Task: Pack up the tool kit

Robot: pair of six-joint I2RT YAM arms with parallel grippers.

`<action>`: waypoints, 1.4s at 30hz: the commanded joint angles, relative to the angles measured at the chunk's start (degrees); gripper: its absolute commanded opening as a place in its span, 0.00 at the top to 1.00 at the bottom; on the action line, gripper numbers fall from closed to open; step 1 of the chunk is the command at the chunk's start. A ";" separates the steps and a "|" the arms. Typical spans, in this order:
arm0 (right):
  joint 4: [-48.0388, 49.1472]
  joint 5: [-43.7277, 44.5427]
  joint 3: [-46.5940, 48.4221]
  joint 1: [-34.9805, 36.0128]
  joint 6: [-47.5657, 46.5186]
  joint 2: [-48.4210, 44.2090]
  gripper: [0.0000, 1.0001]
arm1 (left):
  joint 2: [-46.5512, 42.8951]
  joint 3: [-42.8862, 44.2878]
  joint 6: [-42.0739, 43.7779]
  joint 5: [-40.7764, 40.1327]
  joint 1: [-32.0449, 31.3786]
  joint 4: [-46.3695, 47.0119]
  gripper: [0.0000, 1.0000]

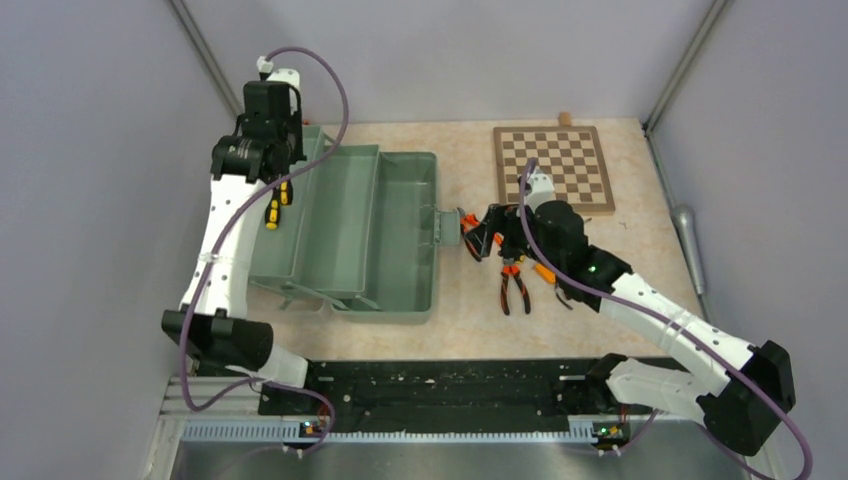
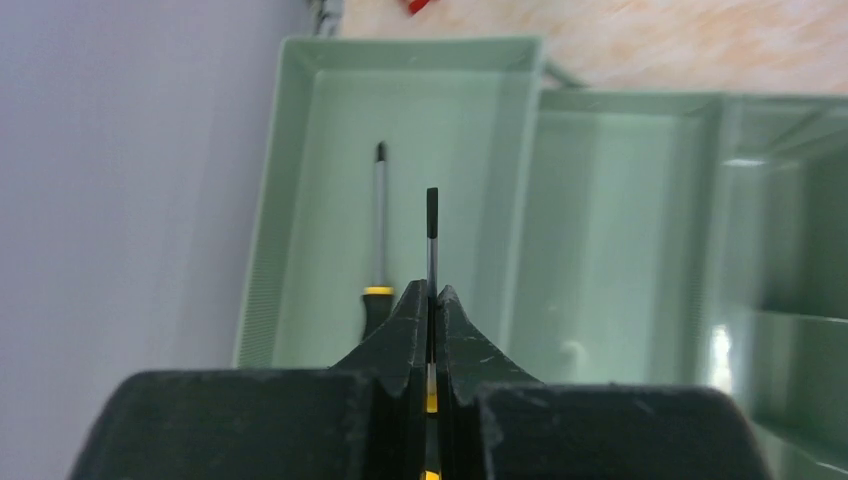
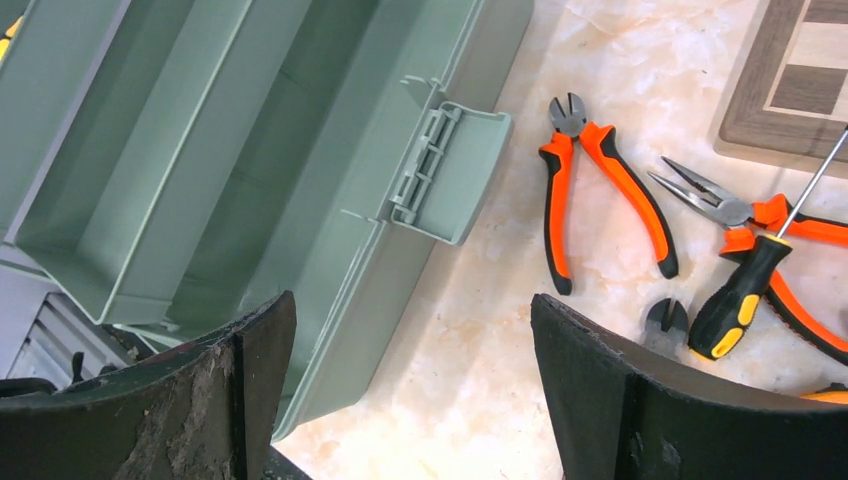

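Left wrist, screwdriver (image 2: 432, 215) pinched in left hand (image 2: 431, 293), over toolbox (image 2: 470, 140)

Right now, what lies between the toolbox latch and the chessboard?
Past the latch lie orange-handled cutters, then needle-nose pliers nearer the chessboard. The right wrist view shows them clearly.
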 commanded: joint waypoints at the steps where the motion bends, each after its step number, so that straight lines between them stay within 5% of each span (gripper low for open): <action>1: -0.72 2.13 2.14 0.33 -1.53 -0.34 0.15 | 5.41 1.70 5.27 -6.38 3.31 -3.41 1.00; 9: -3.07 4.72 1.33 0.12 -1.74 -0.05 0.14 | 13.74 2.38 3.46 0.29 6.88 -3.27 0.95; 19: -10.93 5.44 1.52 -7.49 0.98 5.08 0.15 | 12.77 3.47 2.22 3.21 7.03 -2.70 0.46; 27: -12.02 7.05 1.76 -13.66 0.55 10.28 0.25 | 2.37 1.88 -4.50 11.73 7.02 1.34 0.08; 36: -8.71 6.02 2.00 -17.13 3.77 19.46 0.45 | -16.17 -19.15 -20.87 37.25 6.94 21.01 0.04; 42: -3.94 5.05 0.87 -17.93 6.25 23.79 0.52 | -22.08 -27.09 -26.22 44.88 6.41 24.48 0.05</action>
